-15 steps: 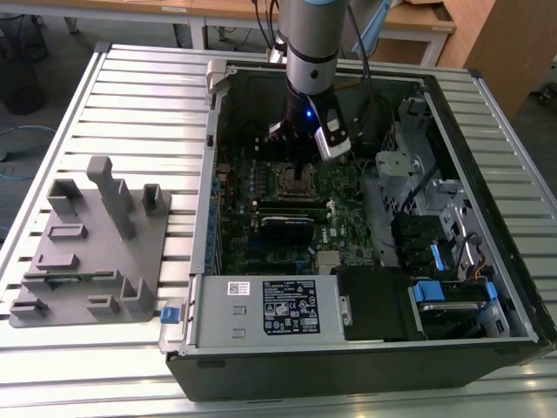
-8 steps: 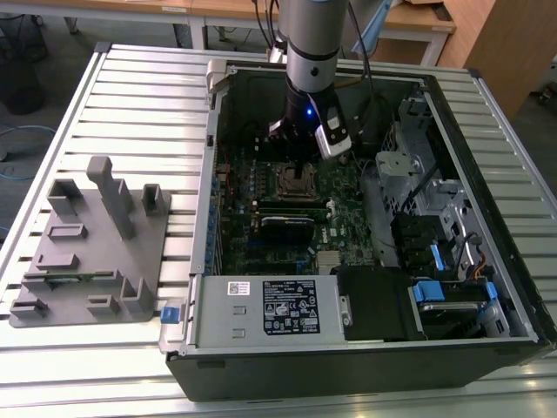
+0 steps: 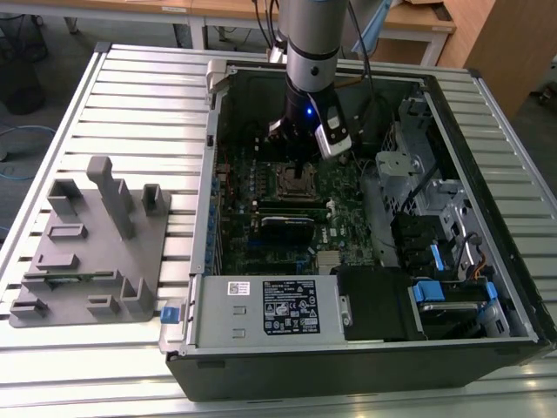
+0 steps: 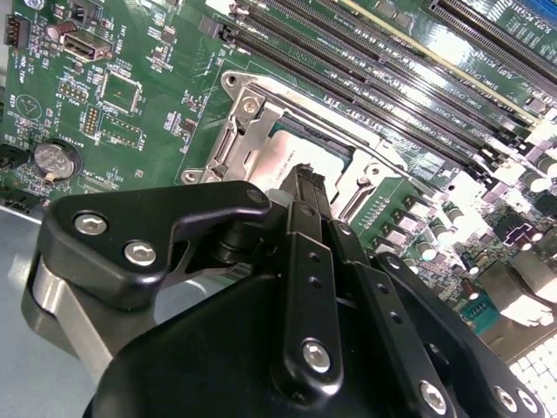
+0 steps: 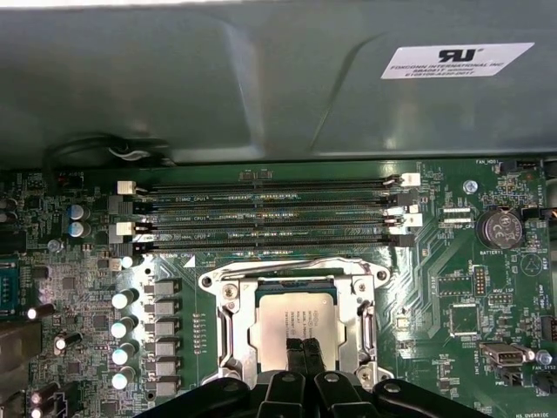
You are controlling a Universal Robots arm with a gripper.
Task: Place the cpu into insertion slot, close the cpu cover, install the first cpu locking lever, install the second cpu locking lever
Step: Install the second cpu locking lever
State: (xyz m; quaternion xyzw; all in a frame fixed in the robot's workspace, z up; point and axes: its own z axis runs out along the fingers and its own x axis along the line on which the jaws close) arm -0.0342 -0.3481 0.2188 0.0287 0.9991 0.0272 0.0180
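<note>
Black end effector (image 5: 302, 348) fingers together, tips on the dull silver-grey square cpu (image 5: 291, 320). Cpu sits in black-framed insertion slot (image 5: 228, 300), thin silver metal cpu cover (image 5: 365, 326) closed around it on green circuit board (image 5: 435, 287).

slatted table (image 3: 130, 87) — computer case (image 3: 348, 348), grey fixture (image 3: 87, 252)

Silver-grey cpu (image 5: 291, 318), black gripper (image 5: 303, 350), green circuit board (image 5: 435, 270).

one cpu (image 5: 291, 320) under one cpu cover (image 5: 296, 283), four long memory slots (image 5: 261, 213) at twelve o'clock from it, one coin battery (image 5: 499, 228) at two o'clock, one gripper (image 5: 301, 355).
</note>
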